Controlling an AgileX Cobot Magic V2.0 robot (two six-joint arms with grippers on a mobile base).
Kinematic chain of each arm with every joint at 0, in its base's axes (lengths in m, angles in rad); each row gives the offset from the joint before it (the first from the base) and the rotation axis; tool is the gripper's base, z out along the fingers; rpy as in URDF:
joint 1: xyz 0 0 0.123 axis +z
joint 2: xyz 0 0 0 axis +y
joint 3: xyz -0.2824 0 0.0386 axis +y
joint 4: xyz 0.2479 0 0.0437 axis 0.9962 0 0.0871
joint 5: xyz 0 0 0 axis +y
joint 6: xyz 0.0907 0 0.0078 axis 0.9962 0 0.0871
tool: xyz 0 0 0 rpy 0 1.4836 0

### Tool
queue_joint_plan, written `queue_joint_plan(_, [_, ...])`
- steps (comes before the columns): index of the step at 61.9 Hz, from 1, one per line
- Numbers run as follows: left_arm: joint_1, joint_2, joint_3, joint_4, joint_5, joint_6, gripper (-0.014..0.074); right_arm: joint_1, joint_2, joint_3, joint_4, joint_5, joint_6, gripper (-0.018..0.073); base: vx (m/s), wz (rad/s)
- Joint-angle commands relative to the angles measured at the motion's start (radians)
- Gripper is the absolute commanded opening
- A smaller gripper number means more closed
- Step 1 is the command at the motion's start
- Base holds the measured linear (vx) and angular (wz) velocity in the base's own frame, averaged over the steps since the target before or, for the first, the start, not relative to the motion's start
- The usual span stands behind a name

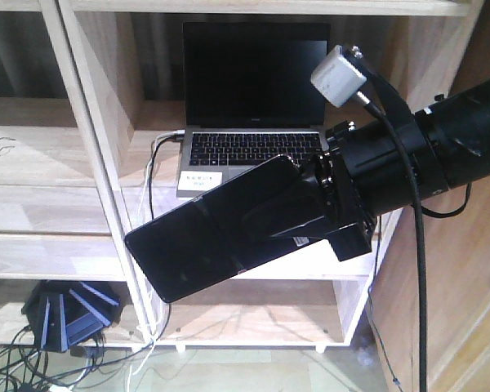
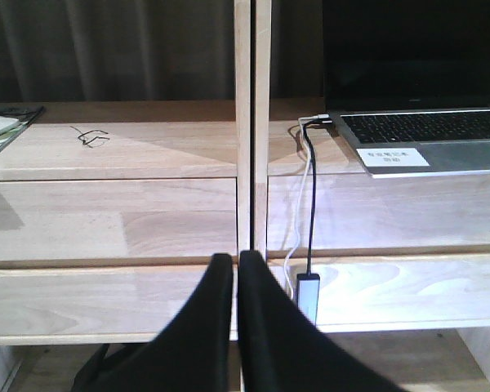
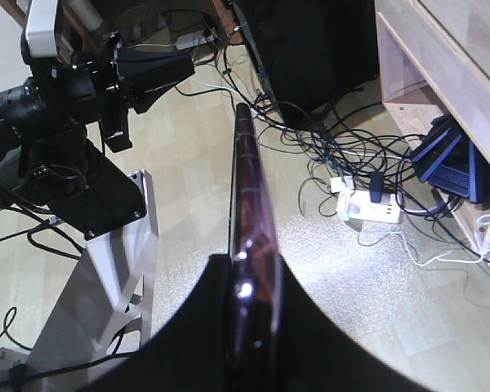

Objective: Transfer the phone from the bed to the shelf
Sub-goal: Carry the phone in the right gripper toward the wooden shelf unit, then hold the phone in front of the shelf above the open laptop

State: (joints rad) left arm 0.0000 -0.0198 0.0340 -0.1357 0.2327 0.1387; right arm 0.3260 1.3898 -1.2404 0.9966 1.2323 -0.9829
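Exterior front view: the right gripper point(image 1: 298, 214) clamps one end of the phone point(image 1: 212, 241). The phone hangs in the air in front of and below the laptop point(image 1: 253, 90), tilted with its free end low and left, clear of the shelf point(image 1: 49, 204). This looks like the carry step. Next, the phone probably needs levelling and a reach forward onto bare board left of the laptop.

Left wrist view: the left gripper point(image 2: 235, 273) is pressed closed and empty, aimed at the upright left of the laptop point(image 2: 425, 131).

Right wrist view: the phone point(image 3: 247, 188) stands edge-on, pinched between the fingers point(image 3: 310, 327).
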Motion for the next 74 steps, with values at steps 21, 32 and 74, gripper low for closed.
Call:
queue_joint_plan(21, [-0.004,-0.006,0.002,-0.010,-0.074,-0.004,0.0001,-0.002,-0.036,-0.026,0.085,0.057,-0.004,-0.0004,0.14,0.02])
queue_joint_plan(32, [-0.004,-0.006,0.002,-0.010,-0.074,-0.004,0.0001,-0.002,-0.036,-0.026,0.085,0.057,-0.004,-0.0004,0.12,0.04])
queue_joint_plan(74, [-0.004,-0.006,0.002,-0.010,-0.074,-0.004,0.0001,-0.002,-0.036,-0.026,0.085,0.057,-0.004,-0.0004,0.10,0.01])
